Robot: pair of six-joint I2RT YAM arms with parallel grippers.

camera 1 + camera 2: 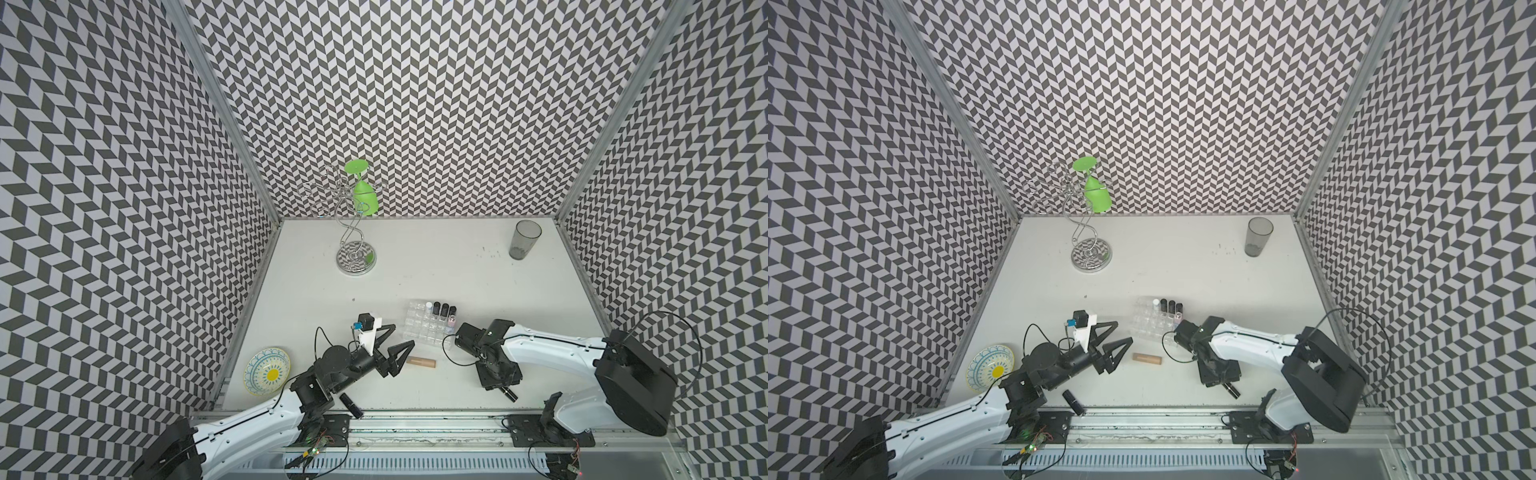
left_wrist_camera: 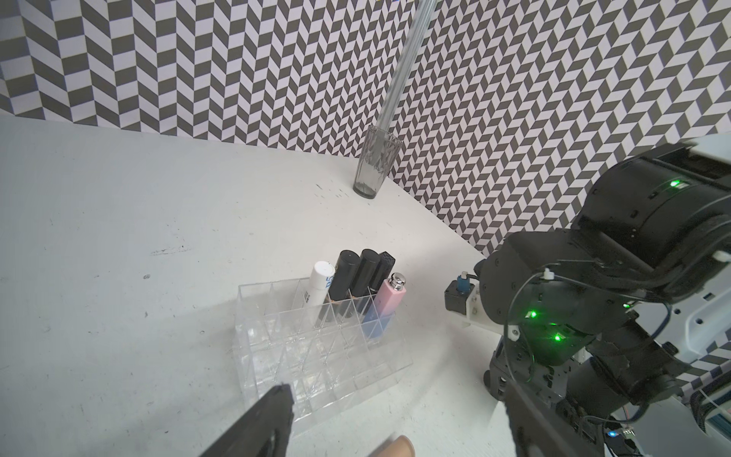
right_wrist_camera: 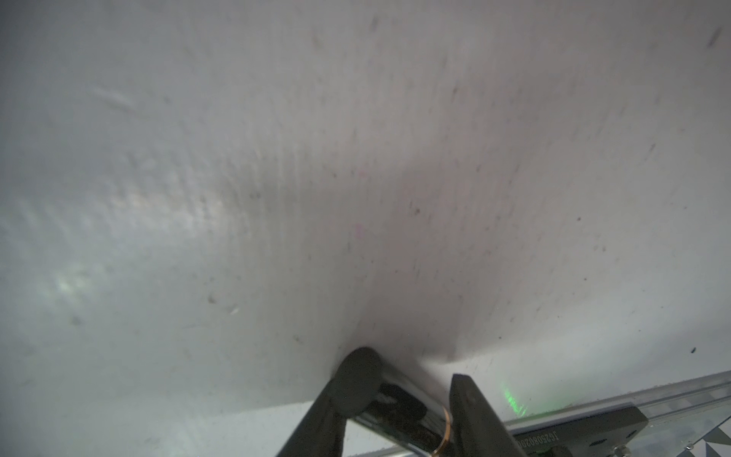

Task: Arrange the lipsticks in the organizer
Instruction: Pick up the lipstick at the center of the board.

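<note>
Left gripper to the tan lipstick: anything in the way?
Nothing visible. The left gripper is open over bare table, and the tan lipstick lies flat just off its fingertips, showing between them in the left wrist view. The organizer stands beyond, not between.

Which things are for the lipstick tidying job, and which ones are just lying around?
For the job: organizer; five standing lipsticks; tan lipstick; loose black lipstick; black lipstick in the right end effector.

Just lying about: grey glass; plate; metal stand; green wine glass.
</note>
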